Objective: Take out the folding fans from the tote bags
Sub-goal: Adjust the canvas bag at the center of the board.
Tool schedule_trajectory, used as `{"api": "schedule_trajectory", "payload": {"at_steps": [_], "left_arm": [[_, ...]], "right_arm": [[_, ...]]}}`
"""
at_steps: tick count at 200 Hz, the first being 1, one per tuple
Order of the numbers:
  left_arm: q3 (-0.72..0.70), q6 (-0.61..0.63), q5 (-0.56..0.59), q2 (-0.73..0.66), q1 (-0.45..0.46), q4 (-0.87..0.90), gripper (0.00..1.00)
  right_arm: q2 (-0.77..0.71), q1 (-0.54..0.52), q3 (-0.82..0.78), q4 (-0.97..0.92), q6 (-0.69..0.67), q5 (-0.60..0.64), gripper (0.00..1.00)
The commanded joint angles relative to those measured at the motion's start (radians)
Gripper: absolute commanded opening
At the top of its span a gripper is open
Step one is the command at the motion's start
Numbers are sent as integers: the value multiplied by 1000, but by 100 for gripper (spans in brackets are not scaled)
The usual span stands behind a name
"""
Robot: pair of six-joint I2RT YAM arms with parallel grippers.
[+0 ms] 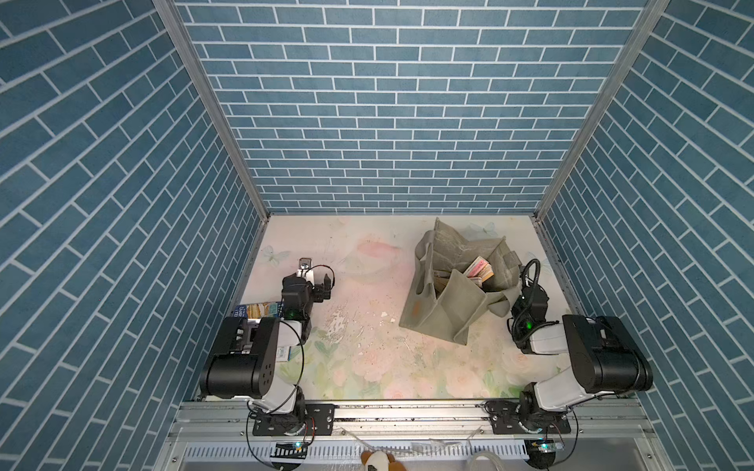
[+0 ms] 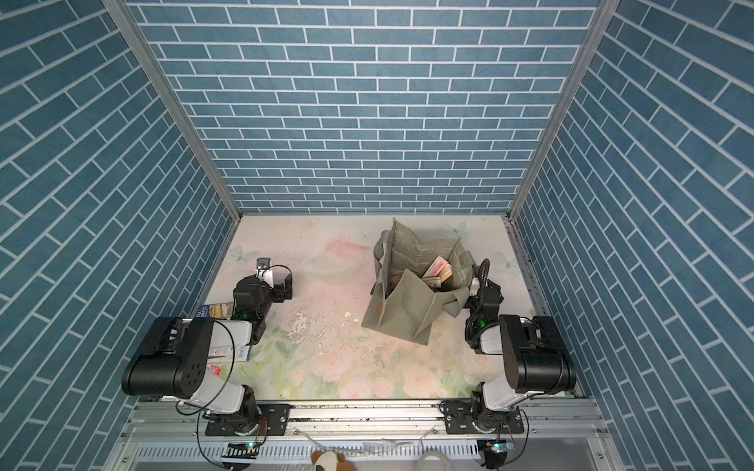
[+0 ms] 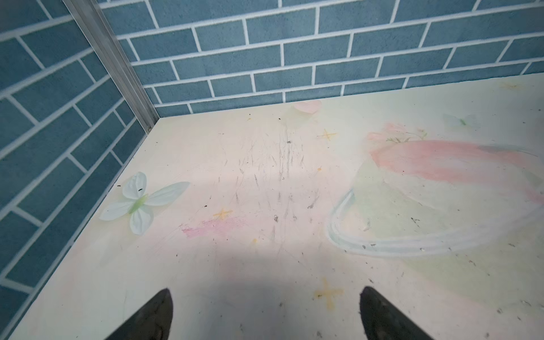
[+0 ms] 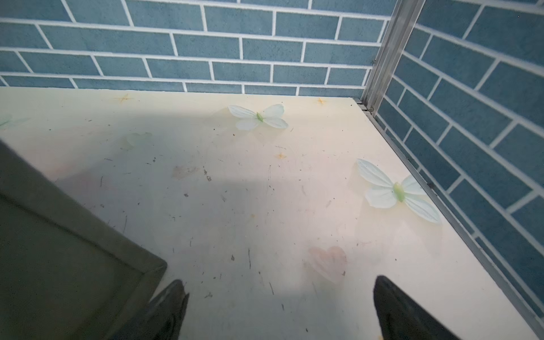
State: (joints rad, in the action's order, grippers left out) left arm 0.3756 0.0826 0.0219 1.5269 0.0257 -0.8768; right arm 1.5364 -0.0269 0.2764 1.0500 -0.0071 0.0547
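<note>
The tote bag [image 1: 440, 314] stands right of centre on the surface [image 1: 367, 285], folding fans [image 1: 479, 269] bundled inside; left jaws gape empty, right jaws likewise, beside the bag

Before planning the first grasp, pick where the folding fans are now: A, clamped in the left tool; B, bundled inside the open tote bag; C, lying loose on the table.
B: in a top view the folding fans stick up as a bundle inside the grey-green tote bag, while the left tool is open and empty.
</note>
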Motion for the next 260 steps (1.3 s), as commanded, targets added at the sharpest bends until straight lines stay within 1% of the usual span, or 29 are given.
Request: {"api": "schedule_trajectory", "payload": {"at_steps": [1,18,35,65,105,119,173,183,192,203,214,227,235,241,249,253,260], "left_arm": [[12,-5,8,2,0,13,100],[13,-4,8,1,0,13,100],[13,-5,9,1,0,13,100],[14,-5,7,2,0,13,100],[16,-5,9,4,0,16,100],[15,-5,9,4,0,16,100],[15,-5,7,4,0,15,100],[15,-6,8,3,0,16,100],[12,-5,15,2,0,13,100],[4,-15,51,-24,4,14,100],[14,-20,83,-94,10,89,99],[69,-40,110,-206,12,280,100],[120,-94,139,-261,13,416,100],[155,-174,156,-298,11,504,100],[187,-241,130,-333,11,592,100],[196,-252,98,-347,11,609,100],[201,-266,44,-367,11,619,100]], "right_arm": [[-7,12,28,-31,-17,-16,99],[-6,13,31,-39,-15,-15,99],[-4,22,59,-91,-5,-17,99],[-1,51,98,-161,16,-69,99],[0,62,107,-174,23,-86,99],[4,64,122,-199,53,-23,99],[2,70,121,-196,59,-18,99],[-5,71,116,-190,81,42,99],[-29,71,99,-181,121,135,99],[-49,72,79,-165,129,150,99],[-49,73,78,-162,128,151,97],[-57,71,64,-144,130,157,96],[-59,73,55,-126,130,159,96],[-61,72,52,-124,131,159,96],[-67,72,50,-120,126,163,98],[-80,69,57,-136,127,195,98],[-139,66,88,-265,148,247,98]]}}
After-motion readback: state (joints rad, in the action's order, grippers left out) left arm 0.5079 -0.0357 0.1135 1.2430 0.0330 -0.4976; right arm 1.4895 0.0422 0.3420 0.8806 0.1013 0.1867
